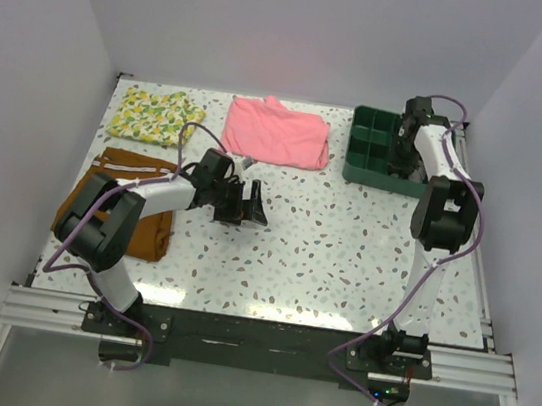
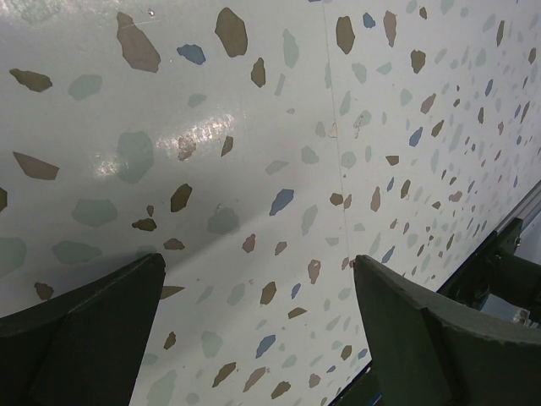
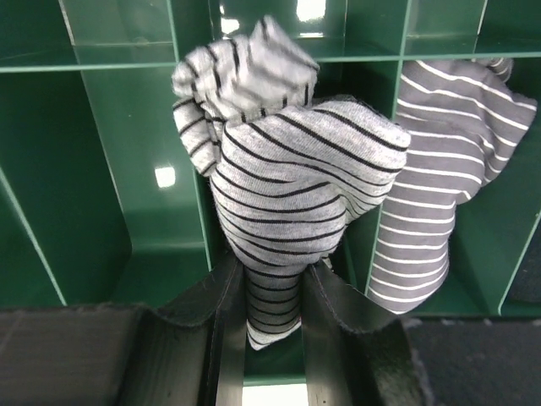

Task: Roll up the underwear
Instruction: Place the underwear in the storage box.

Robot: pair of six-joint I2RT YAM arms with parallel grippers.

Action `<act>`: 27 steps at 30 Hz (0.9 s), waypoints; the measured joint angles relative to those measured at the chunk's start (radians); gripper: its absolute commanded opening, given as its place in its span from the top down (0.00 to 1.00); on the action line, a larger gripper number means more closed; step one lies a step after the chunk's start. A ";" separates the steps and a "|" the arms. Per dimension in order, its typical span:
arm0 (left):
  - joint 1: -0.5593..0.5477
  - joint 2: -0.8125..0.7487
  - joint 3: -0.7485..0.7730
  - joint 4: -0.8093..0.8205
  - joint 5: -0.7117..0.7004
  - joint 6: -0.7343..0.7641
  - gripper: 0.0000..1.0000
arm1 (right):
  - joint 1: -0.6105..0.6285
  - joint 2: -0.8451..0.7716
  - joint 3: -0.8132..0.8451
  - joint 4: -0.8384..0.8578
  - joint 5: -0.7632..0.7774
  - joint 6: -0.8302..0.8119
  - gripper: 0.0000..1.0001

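The underwear (image 3: 287,186) is a bunched bundle of light grey knit with thin dark stripes. My right gripper (image 3: 275,283) is shut on its lower end and holds it over the compartments of the green tray (image 3: 110,169). In the top view the right gripper (image 1: 402,163) reaches down into that tray (image 1: 365,146) at the back right, and the underwear is hidden there by the arm. My left gripper (image 1: 245,205) hovers over the middle of the table. Its fingers (image 2: 101,313) stand wide open with only speckled tabletop (image 2: 254,169) between them.
A darker grey piece with white stripes (image 3: 448,169) lies in the tray compartment to the right of the held bundle. A pink folded garment (image 1: 276,131) and a yellow patterned cloth (image 1: 155,116) lie at the back. Rust-brown shorts (image 1: 146,231) lie under the left arm.
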State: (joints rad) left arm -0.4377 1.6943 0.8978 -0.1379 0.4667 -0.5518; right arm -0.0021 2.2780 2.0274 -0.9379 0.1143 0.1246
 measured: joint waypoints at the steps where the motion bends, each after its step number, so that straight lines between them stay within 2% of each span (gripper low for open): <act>1: 0.000 0.000 0.000 0.000 0.000 0.000 0.02 | 0.000 0.003 0.003 -0.006 0.003 -0.001 0.90; 13: 0.000 0.000 0.004 -0.007 0.000 0.014 0.02 | 0.003 -0.015 -0.010 -0.034 0.033 -0.003 0.89; 27: 0.000 0.005 0.010 -0.015 0.000 0.018 0.02 | 0.003 0.044 0.130 -0.187 0.024 -0.037 0.86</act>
State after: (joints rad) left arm -0.4377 1.6993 0.9077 -0.1528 0.4664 -0.5343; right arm 0.0010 2.3219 2.1578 -1.1244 0.1383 0.0875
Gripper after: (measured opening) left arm 0.981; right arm 0.281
